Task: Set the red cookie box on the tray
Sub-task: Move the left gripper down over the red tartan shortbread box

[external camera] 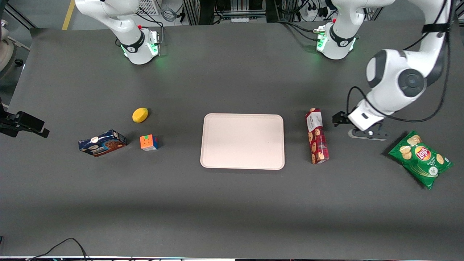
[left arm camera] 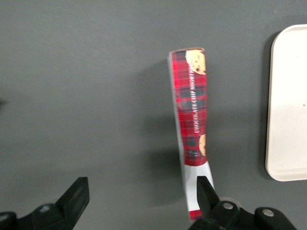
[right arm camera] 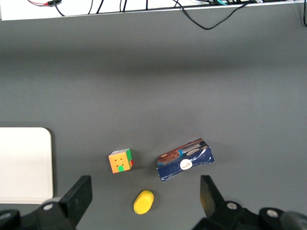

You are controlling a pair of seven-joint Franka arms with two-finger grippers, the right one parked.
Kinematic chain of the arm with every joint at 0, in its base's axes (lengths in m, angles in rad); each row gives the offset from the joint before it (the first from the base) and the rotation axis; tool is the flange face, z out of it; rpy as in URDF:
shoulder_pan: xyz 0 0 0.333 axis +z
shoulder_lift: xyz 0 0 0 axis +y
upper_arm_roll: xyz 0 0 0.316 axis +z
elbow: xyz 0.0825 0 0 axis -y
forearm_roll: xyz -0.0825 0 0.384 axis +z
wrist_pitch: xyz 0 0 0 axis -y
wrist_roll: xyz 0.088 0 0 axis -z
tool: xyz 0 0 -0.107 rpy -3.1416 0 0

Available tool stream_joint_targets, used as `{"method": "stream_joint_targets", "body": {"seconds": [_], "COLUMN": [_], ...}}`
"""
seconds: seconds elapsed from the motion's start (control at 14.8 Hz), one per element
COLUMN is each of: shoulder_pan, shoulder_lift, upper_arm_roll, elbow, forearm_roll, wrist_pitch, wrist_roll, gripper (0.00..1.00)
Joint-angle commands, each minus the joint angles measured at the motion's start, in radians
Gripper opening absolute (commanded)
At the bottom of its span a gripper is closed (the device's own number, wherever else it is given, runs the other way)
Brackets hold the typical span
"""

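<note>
The red cookie box (external camera: 317, 136) lies flat on the dark table, beside the tray (external camera: 242, 141) toward the working arm's end. Its white label end points away from the front camera. The tray is pale pinkish-cream and holds nothing. My left gripper (external camera: 339, 118) hovers open, just off the box's white end, on the side away from the tray. In the left wrist view, the box (left arm camera: 193, 120) stretches away from the gripper (left arm camera: 142, 188). One finger (left arm camera: 205, 188) overlaps the white end, and only bare table lies between the fingers. A corner of the tray (left arm camera: 288, 105) also shows there.
A green chips bag (external camera: 420, 158) lies toward the working arm's end. Toward the parked arm's end lie a dark-blue cookie box (external camera: 102, 143), a colour cube (external camera: 149, 142) and a yellow rounded object (external camera: 140, 115).
</note>
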Motion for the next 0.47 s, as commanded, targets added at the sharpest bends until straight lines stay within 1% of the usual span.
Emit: {"method": "stream_joint_targets", "body": {"seconds": [0.0, 0.13, 0.34, 0.4], "shoulder_pan": [-0.014, -0.017, -0.017, -0.017], "shoulder_lift": [0.05, 0.079, 0.122, 0.133], "upper_arm_roll": [-0.012, -0.018, -0.068, -0.07], "elbow": [-0.057, -0.091, -0.091, -0.093], "forearm_roll": [-0.005, -0.007, -0.007, -0.005], "wrist_pitch": [0.145, 0.223, 0.275, 0.291], "wrist_roll": [-0.049, -0.078, -0.193, -0.202], "gripper": [1.0, 1.0, 1.0, 1.0]}}
